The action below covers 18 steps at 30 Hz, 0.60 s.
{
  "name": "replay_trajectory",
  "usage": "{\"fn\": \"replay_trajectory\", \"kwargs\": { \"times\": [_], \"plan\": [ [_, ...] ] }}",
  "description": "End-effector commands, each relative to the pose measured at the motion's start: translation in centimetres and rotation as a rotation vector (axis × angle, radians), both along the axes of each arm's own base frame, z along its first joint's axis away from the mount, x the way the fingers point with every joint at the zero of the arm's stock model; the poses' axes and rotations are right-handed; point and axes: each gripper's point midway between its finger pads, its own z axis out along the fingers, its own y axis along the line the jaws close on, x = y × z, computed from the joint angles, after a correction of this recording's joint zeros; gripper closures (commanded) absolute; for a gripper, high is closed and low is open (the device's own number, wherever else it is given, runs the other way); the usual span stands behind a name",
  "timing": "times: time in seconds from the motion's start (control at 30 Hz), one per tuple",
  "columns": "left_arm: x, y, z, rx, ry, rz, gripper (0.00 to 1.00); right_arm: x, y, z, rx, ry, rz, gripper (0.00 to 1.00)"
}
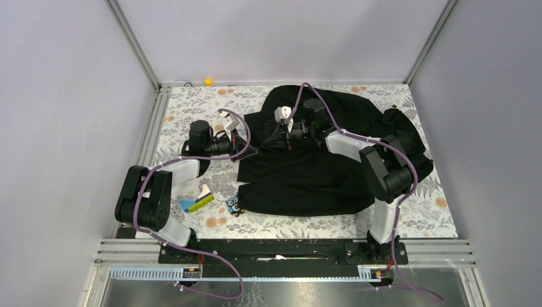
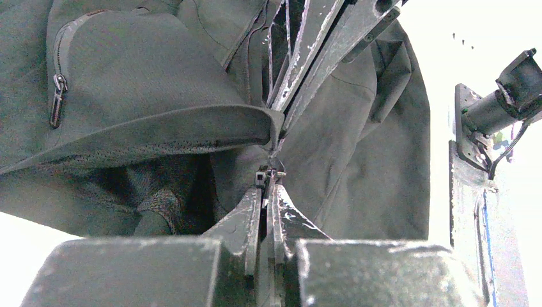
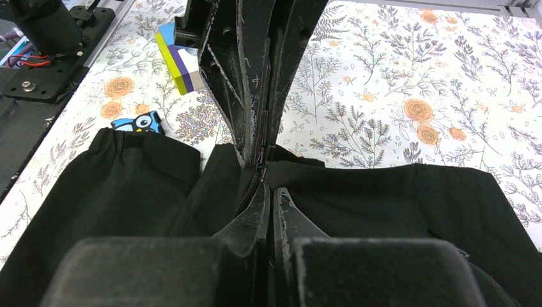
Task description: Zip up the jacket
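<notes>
Mid-table on the floral tablecloth (image 1: 300,225), got the black jacket (image 1: 319,179) spread flat, with its zipper (image 3: 246,198) lying roughly 9 to 3 o'clock from overhead. Seeing the left gripper (image 2: 267,185) clamped shut on the zipper's hem end at 9, and the right gripper (image 3: 268,182) pinched tight on it just toward 3, tips nearly meeting. Guessing the pull runs toward 3, with the right arm nearer

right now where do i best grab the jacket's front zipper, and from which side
Probably the slider at the hem end, where the two front edges of the jacket meet. The left gripper pins that hem from the left, so come from the opposite side, as the right gripper does, pinching across the slider.
</notes>
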Motion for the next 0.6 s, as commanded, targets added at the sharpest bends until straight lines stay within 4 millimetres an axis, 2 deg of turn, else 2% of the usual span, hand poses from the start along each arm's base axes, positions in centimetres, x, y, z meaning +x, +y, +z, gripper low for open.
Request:
{"fn": "replay_trajectory", "kwargs": {
  "times": [0.0,0.23,0.57],
  "plan": [
    [0.58,-0.24,1.33,-0.007,-0.082,-0.026,1.00,-0.44,0.40,1.47,0.015,-0.064,0.040,1.00],
    [0.60,-0.15,1.53,-0.009,-0.086,-0.025,1.00,-0.37,0.34,0.82,-0.005,-0.053,0.040,1.00],
    [0.39,-0.33,1.35,-0.019,-0.067,-0.046,1.00,-0.30,1.18,1.48,0.006,-0.051,0.022,1.00]
  ]
}}
